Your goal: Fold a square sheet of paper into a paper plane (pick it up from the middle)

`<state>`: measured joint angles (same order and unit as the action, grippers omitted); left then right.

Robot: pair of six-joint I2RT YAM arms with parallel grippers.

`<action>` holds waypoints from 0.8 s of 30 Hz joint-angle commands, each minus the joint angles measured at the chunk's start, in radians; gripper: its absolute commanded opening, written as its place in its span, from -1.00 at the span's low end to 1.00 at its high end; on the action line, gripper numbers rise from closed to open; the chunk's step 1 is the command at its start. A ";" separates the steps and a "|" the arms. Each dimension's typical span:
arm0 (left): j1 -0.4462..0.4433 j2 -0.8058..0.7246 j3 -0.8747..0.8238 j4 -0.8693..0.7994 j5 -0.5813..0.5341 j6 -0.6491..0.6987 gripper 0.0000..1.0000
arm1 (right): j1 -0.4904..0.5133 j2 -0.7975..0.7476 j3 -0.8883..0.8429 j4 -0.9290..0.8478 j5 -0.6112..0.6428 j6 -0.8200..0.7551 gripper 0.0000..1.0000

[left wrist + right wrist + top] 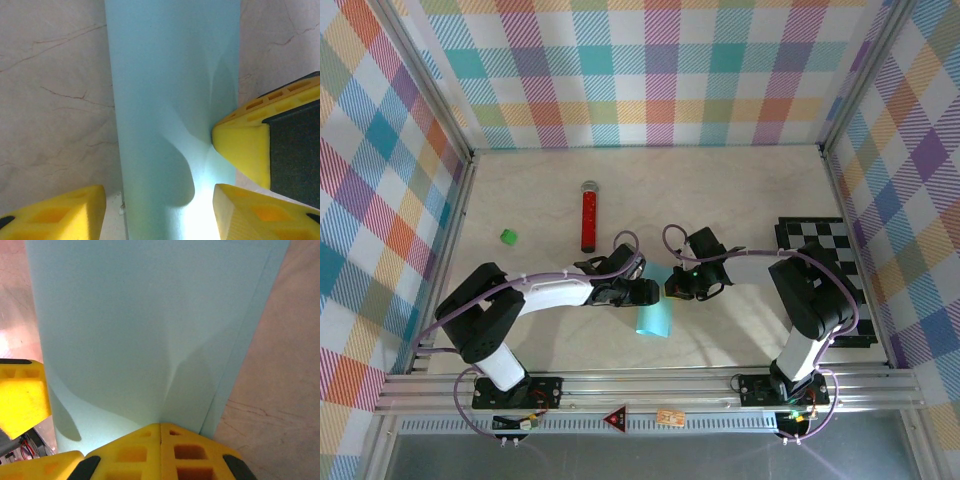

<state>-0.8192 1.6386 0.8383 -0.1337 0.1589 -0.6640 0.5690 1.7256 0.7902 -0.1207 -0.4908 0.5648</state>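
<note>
The square sheet of paper, light cyan, is doubled into a long band and lies between the two grippers on the table. My right gripper is shut on one edge of it; its yellow fingertip pinches the band's side in the left wrist view. My left gripper is open, its yellow fingers standing either side of the band, and the paper buckles beside the pinch. The two grippers meet at the table's middle. The paper plane is out of view.
A red glittery tube lies behind the left arm, with a small green block to its left. The black-and-white checkered board lies at the right wall. Plaid walls close three sides, and a metal rail runs along the near edge.
</note>
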 commanded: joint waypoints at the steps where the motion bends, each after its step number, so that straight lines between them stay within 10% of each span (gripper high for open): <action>1: 0.008 0.024 0.026 0.001 0.016 0.011 0.07 | -0.004 0.019 -0.019 0.005 0.011 0.018 -0.87; 10: 0.009 0.092 0.038 -0.086 -0.077 -0.010 -0.06 | -0.004 -0.065 0.003 0.090 -0.036 0.108 -0.61; 24: 0.008 0.097 0.016 -0.075 -0.122 -0.052 -0.09 | -0.037 -0.443 -0.181 -0.001 0.282 0.230 -0.44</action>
<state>-0.8162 1.6875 0.8753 -0.1776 0.1188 -0.7158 0.5369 1.3243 0.6533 -0.0875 -0.2783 0.7570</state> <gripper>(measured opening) 0.452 0.272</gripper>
